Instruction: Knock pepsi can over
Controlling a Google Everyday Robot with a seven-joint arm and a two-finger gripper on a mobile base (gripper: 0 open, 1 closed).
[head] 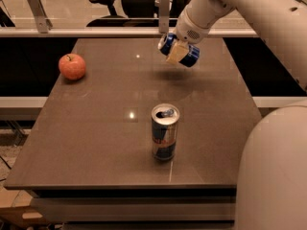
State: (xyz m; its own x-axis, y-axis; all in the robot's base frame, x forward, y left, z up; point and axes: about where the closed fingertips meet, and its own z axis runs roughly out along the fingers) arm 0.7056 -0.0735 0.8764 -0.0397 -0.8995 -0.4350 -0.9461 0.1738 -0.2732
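One view — high over table's (96,147) near edge, angled down; claw (178,52) grips pepsi can (191,57) beyond.

Office, desk chair (104,3) behind table (96,128), tool (177,52) above

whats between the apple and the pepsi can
Only bare tabletop, per the camera view. The apple sits near the left edge; the end effector holds the pepsi can tilted above the far side.
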